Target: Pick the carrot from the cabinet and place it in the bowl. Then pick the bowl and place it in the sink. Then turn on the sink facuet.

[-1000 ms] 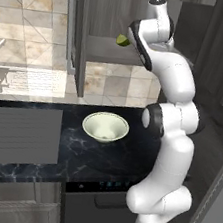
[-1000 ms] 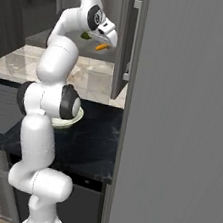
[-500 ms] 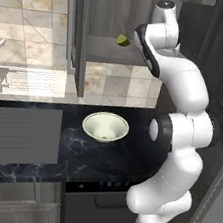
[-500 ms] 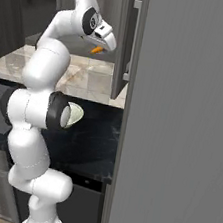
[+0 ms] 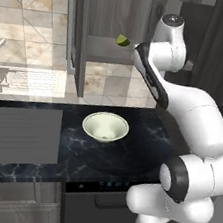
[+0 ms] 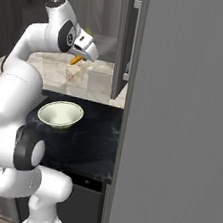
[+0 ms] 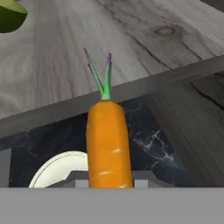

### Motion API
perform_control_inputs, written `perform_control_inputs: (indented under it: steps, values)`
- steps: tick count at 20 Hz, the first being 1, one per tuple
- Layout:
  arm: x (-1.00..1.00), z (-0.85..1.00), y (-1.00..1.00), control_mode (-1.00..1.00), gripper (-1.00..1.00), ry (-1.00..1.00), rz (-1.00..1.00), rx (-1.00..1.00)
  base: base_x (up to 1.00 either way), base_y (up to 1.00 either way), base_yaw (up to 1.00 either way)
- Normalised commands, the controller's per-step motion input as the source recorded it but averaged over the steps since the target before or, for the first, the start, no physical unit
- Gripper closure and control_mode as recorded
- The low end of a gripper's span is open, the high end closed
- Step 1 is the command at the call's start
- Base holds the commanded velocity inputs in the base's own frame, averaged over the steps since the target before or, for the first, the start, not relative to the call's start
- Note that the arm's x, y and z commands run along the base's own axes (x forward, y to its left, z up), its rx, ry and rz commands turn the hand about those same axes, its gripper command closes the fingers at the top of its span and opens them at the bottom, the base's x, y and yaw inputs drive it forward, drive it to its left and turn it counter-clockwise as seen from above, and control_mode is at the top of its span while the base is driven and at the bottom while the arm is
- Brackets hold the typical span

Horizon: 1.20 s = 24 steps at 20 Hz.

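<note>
Black counter [image 5: 127, 156]: one bowl [image 5: 105, 127], one carrot [image 7: 108, 144] (pincer-held).

A rounded green fruit [image 5: 123, 40] sits on a grey wood-grain shelf board, well back from its front edge. Below lies a black marbled worktop [image 5: 87, 153], backed by a wall of beige stone tiles [image 5: 30, 45]. Under the worktop's front edge is a dark panel [image 5: 97, 202], perhaps an appliance front. A tall flat grey door [image 6: 182, 124] stands at the right.
</note>
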Motion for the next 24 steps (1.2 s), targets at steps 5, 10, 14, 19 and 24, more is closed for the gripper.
perform_control_inputs:
  steps: [5, 10, 14, 19, 24]
  values:
    - [-1.00, -0.51, 0.57, -1.00, 1.00, -0.01, 0.20, 0.00, 0.00, 0.00, 0.00]
    - [-0.97, -0.67, 0.44, -1.00, 1.00, 0.06, 0.19, 0.00, 0.00, 0.00, 0.00]
    - [-0.32, -0.98, 0.22, -1.00, 1.00, 0.28, 0.16, 0.00, 0.00, 0.00, 0.00]
    - [0.25, -1.00, 0.12, -1.00, 1.00, 0.29, 0.13, -0.03, 0.00, 0.00, 0.00]
    - [0.74, -0.71, 0.15, -1.00, 1.00, 0.05, 0.03, -0.10, 0.00, 0.00, 0.00]
